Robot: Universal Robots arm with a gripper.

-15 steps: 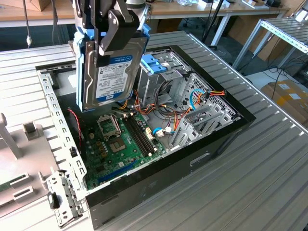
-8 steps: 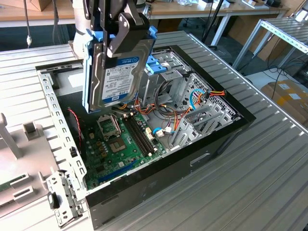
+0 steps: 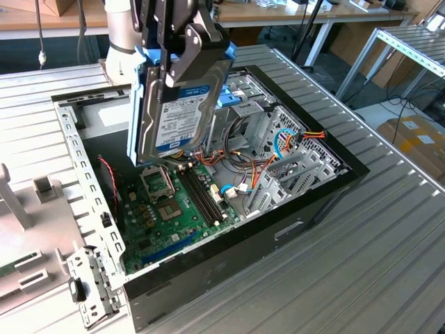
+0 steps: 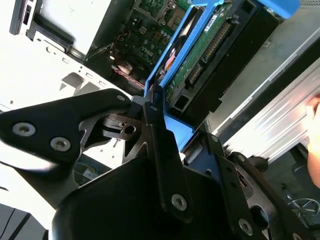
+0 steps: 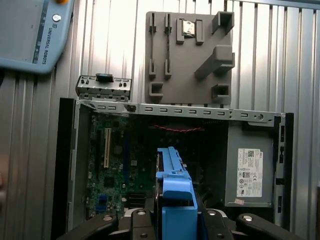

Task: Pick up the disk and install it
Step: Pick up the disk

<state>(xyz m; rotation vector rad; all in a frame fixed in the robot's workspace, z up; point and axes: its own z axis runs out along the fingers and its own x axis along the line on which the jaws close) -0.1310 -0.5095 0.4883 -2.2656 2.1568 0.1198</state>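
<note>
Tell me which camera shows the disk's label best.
The exterior view: the disk faces it label-first. The second wrist view shows its green circuit-board side; the first wrist view, its blue rail edge-on.

A ribbed metal table (image 3: pixel 361 271) carries an open computer case (image 3: pixel 278 233), a grey fixture block (image 5: pixel 190 55) and a bracket (image 5: pixel 102 87).

Wooden desks (image 3: pixel 348 15) stand behind the ribbed table (image 3: pixel 389 243)
</note>
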